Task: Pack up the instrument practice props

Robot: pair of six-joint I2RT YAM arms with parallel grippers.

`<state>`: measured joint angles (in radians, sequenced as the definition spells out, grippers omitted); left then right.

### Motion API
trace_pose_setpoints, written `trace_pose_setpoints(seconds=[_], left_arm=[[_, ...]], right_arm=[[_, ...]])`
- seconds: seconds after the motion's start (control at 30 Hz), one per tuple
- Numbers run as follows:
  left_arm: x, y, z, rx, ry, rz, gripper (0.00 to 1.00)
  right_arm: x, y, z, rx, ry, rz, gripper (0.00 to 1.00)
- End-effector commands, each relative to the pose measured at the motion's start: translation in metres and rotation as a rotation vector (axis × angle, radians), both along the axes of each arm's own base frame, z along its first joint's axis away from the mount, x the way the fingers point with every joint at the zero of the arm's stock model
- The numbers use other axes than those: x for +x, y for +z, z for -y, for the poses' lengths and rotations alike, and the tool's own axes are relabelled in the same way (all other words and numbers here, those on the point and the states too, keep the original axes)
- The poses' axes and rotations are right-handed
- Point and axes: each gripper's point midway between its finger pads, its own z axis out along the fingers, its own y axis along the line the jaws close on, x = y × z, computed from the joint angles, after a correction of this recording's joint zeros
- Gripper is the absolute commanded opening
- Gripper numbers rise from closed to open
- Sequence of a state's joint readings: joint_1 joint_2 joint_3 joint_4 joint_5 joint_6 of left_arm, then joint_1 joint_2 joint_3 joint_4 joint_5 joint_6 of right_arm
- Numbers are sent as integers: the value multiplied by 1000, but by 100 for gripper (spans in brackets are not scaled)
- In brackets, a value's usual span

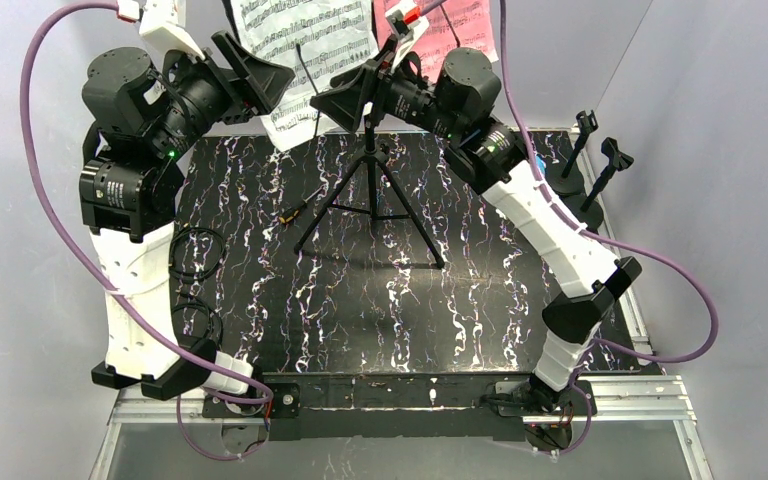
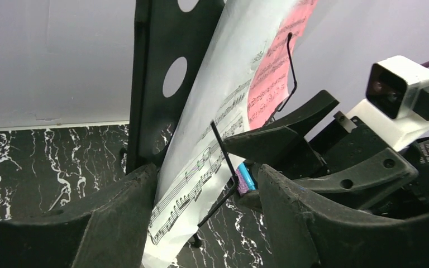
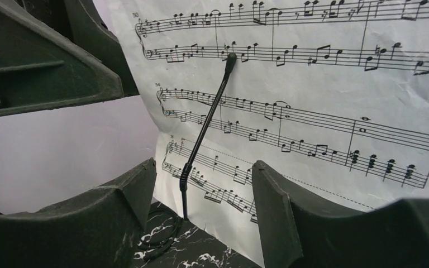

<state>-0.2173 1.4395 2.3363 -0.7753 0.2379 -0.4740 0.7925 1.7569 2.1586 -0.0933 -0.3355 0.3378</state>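
Note:
The white music sheet and the pink music sheet lean on the tripod's perforated plate at the back, held by wire arms. My left gripper is open at the white sheet's lower left edge; in the left wrist view the sheet stands between the open jaws. My right gripper is open and empty in front of the sheet. A bit of the blue and purple microphones peeps out behind the sheet. Two black mic holders stand at the right edge.
The tall black tripod stands mid-table at the back. A coiled black cable lies at the left beside my left arm. A screwdriver with a yellow and black handle lies left of the tripod. Grey walls close in behind and to the sides.

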Motion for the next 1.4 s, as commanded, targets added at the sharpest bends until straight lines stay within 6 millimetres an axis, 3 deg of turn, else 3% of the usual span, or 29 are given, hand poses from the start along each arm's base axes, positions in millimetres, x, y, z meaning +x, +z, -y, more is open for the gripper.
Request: trace_pose_setpoints(seconds=[0.0,0.33,0.6,0.97,1.17,1.37], left_arm=[[-9,18,6,-22,-54,65,64],[1,7,1,9,-13,49,62],[9,1,-12,56,59,52,54],[12,0,-17,76,86,57,23],[7,2,-26,92,127,73,9],[0,5,-32,100,154,86,2]], right_arm=[[-5,32,3,74,3,72,70],[0,31,-4,80,13,73,58],[0,33,-5,88,13,74,47],[0,30,-9,92,29,58,35],[-3,37,-8,113,37,79,19],[-5,41,-7,121,36,90,2]])
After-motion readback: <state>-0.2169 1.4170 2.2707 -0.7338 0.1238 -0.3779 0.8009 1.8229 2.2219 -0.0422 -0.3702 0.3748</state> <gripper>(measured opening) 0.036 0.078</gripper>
